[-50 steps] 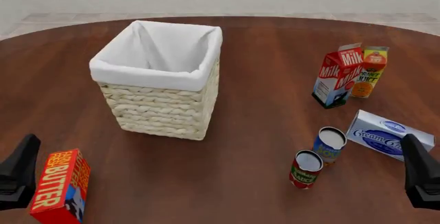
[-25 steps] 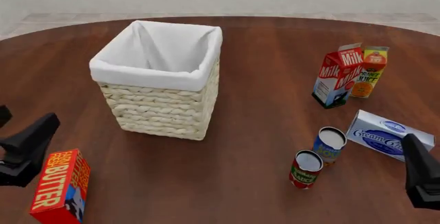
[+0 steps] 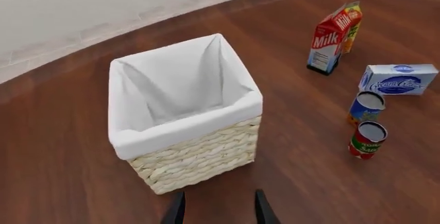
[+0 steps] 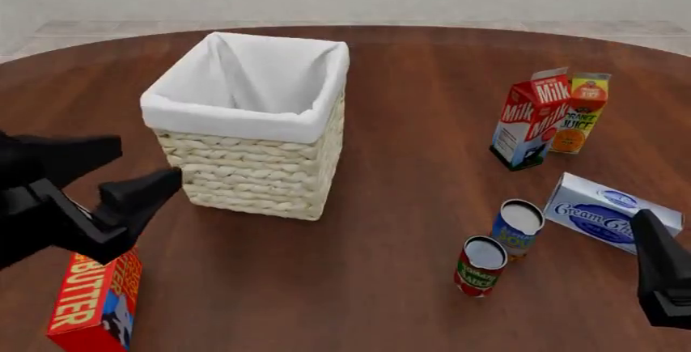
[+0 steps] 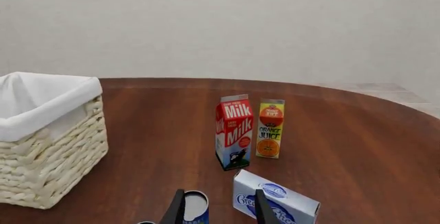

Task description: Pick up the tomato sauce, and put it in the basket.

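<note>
Front view: your left gripper [image 4: 135, 168] hangs open beside the basket [image 4: 254, 176], empty; tomato sauce [image 4: 480, 265] sits well off to its right.

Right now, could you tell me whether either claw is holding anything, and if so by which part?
Nothing is held. The left claw is open in the air near the basket; the right claw is open, and the tomato sauce stands untouched on the table.
</note>
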